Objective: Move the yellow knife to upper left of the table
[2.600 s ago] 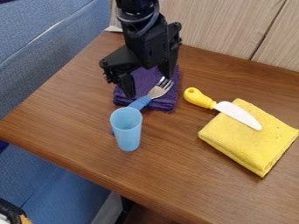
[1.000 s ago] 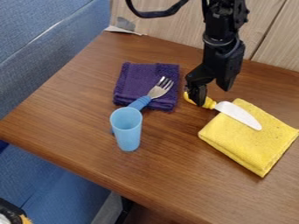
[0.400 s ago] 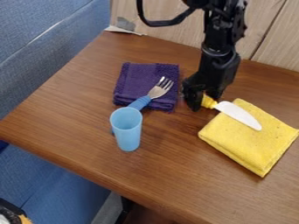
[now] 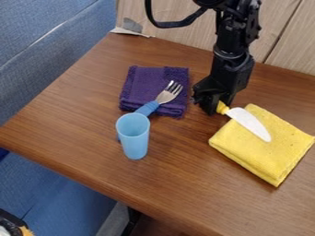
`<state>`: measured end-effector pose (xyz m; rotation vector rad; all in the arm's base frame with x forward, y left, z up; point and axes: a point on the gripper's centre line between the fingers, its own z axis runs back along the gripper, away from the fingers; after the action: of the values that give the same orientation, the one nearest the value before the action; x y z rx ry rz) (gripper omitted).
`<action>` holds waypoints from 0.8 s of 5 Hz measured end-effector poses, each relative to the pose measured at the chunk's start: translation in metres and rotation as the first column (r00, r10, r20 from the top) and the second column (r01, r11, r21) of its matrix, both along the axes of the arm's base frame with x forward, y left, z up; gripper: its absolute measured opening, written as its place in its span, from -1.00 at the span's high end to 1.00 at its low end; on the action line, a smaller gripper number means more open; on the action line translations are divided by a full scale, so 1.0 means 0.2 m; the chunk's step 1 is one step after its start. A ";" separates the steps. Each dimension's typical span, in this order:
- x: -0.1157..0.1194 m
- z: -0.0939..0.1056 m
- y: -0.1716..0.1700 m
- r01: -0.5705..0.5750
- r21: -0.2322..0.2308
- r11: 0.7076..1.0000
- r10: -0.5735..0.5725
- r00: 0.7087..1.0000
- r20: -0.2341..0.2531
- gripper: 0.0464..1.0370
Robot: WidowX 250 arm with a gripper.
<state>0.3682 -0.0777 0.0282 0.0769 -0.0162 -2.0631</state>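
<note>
A black gripper (image 4: 219, 107) grips a yellow-handled knife (image 4: 249, 122) toward the far right part of the wooden tabletop (image 4: 80, 124), its fingers (image 4: 210, 108) apparently closed on the handle (image 4: 222, 108). The white blade (image 4: 245, 119) slants toward the near right, its outer part over a folded yellow cloth (image 4: 261, 152). The grasp looks made, judging by the handle pinched between the fingers, but the delivery is not: the knife is right of the goal, the upper left of the tabletop, and has yet to be carried there. What is left is most of the job: a lift to free the blade from the yellow cloth, a crossing to the far left, a lowering and a release. Between the knife and that corner lies a folded purple cloth (image 4: 148, 85), a blue-handled fork (image 4: 167, 94) resting partly on it, and a light blue cup (image 4: 133, 140) stands upright just on the near side. A low crossing could drag the blade into the fork or tip the cup, so height appears the next need, with a firm hold, as the knife is gripped at one end and may swing.
</note>
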 end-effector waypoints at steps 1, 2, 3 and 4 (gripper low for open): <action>0.00 0.10 0.01 -0.022 -0.018 1.000 0.022 1.000 0.016 0.25; 0.07 0.24 0.06 -0.069 -0.033 0.997 0.071 0.996 0.060 0.25; 0.21 0.42 0.07 -0.121 -0.061 0.991 0.128 0.983 0.129 0.25; 0.33 0.46 0.17 -0.225 -0.076 0.971 0.234 0.962 0.141 0.25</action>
<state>0.4344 -0.0430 0.1199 0.1881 -0.1540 -1.8190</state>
